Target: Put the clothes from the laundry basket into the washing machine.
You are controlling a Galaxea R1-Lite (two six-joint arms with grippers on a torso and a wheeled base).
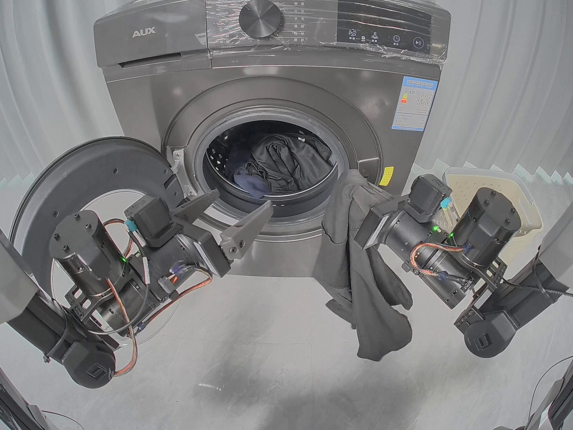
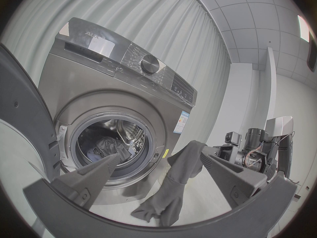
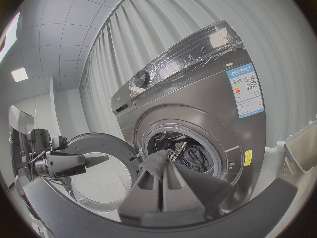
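Right gripper (image 3: 161, 179) is clenched on a dark grey garment (image 1: 365, 297), dangling centre-right below the washing machine (image 1: 179, 94) opening (more dark clothes (image 1: 283, 161) inside); left gripper (image 1: 242, 201) gapes empty at lower left.

I am in a staged test room, more a lab than a home. Pale pleated curtains (image 1: 507, 61) hang all around me, from ceiling down to floor. Overhead runs an office-style grid ceiling (image 2: 257, 14) with a flat panel light (image 3: 19, 74). The washing machine (image 1: 274, 91) stands on the bare pale floor (image 1: 239, 359), with clear film (image 1: 310, 13) wrapped over its control panel and an energy label (image 1: 414, 104) on its front. A laundry basket (image 1: 465, 183) sits just beside it.
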